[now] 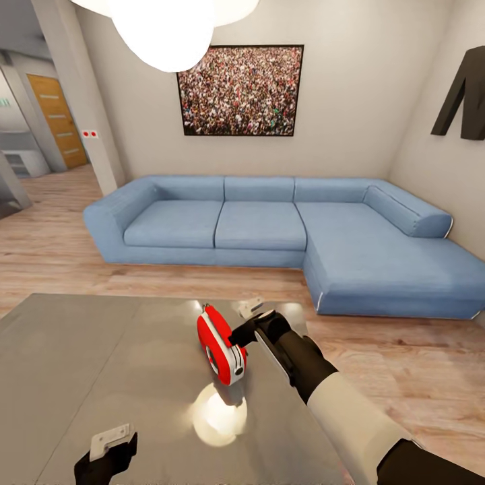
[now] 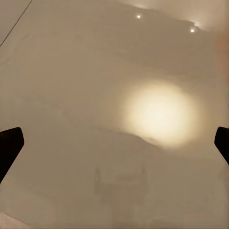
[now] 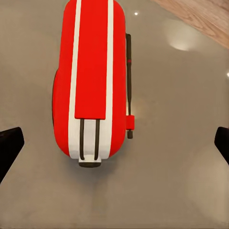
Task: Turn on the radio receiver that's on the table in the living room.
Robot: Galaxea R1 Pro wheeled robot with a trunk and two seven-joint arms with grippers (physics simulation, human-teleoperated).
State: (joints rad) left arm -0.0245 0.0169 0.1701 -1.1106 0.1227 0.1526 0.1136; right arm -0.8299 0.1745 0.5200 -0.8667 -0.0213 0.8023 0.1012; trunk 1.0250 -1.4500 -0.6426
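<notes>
Red radio receiver [image 3: 91,81] btwn right fingers [image 3: 10,145], spread wide, not touching.

dark wall letter [image 1: 463,94] cut by edge, sofa [image 1: 283,236] end cropped

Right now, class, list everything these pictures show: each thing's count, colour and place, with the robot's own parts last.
radio receiver: one, red with white trim, on the table, beside the right pincer
table: one, glossy grey, nearest the robot
sofa: one, blue, L-shaped, behind the table
crowd picture: one, back wall
dark letter: one, right wall
door: one, wooden, far left
left pincer: one, black, over the table, open
right pincer: one, black, open
</notes>
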